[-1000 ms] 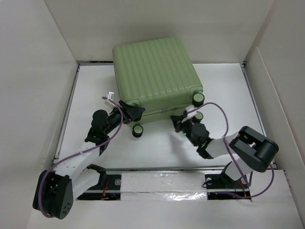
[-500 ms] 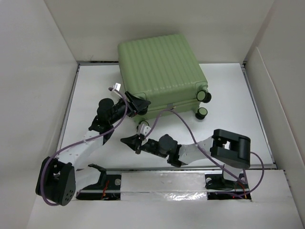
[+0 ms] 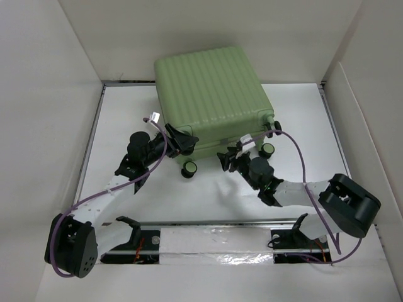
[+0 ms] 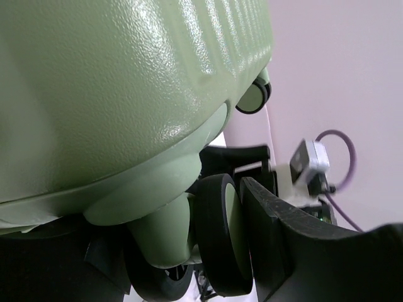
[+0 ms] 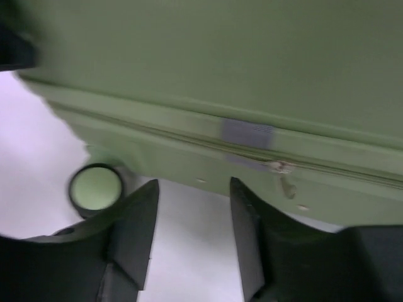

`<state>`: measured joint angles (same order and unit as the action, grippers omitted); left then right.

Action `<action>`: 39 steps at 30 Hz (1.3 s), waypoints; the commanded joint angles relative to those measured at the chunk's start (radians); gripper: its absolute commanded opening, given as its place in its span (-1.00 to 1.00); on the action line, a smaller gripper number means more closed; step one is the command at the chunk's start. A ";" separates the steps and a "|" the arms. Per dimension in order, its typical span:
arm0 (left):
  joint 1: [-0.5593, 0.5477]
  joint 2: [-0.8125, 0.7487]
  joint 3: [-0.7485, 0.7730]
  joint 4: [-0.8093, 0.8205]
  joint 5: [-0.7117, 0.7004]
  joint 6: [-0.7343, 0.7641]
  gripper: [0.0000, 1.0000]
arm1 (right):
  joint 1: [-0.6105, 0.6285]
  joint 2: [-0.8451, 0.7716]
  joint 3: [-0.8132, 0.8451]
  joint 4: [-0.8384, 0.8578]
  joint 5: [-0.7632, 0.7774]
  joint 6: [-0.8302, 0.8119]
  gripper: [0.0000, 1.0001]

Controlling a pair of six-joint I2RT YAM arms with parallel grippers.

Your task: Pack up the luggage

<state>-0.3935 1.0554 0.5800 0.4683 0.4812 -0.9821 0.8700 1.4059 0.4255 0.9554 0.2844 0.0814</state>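
Observation:
The luggage (image 3: 211, 88), a pale green ribbed hard-shell suitcase, lies shut at the back of the table. My left gripper (image 3: 183, 142) is at its near left corner. In the left wrist view, the left gripper (image 4: 182, 236) is shut on a black-and-green wheel (image 4: 223, 239) and its caster housing, with one finger (image 4: 277, 233) flat against the wheel's face. My right gripper (image 3: 228, 157) is open just in front of the suitcase's near side. Its fingers (image 5: 135, 214) have only bare table between them, below the zipper seam (image 5: 252, 148). A wheel (image 5: 96, 187) shows to their left.
White walls close in the table on the left (image 3: 50, 126), back and right (image 3: 371, 113). Other suitcase wheels stick out at the near left (image 3: 189, 168) and near right (image 3: 269, 150). White tabletop (image 3: 208, 195) lies between the suitcase and the arm bases.
The suitcase shifted slightly right and turned. My right arm swung left across the table, then came back to the suitcase's near side, and its jaws have opened. The left grip holds.

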 commanded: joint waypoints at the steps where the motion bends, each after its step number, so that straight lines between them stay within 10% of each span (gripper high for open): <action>1: -0.019 -0.117 0.041 0.395 0.112 0.028 -1.00 | -0.080 -0.048 0.010 -0.072 0.039 0.024 0.15; 13: -0.019 -0.092 -0.029 0.477 0.132 -0.006 -1.00 | -0.198 0.083 0.108 -0.043 -0.155 -0.009 0.11; 27: -0.019 -0.049 -0.032 0.517 0.134 -0.018 -1.00 | -0.216 0.142 0.130 0.014 -0.220 -0.020 -1.00; 39: -0.094 0.066 0.135 0.530 0.132 -0.052 -1.00 | 0.217 0.261 0.307 0.170 -0.235 0.015 -1.00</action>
<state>-0.3950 1.1324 0.5430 0.6605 0.4362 -1.0245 0.8467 1.6211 0.5930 0.9588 0.3264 0.0429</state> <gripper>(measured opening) 0.540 0.019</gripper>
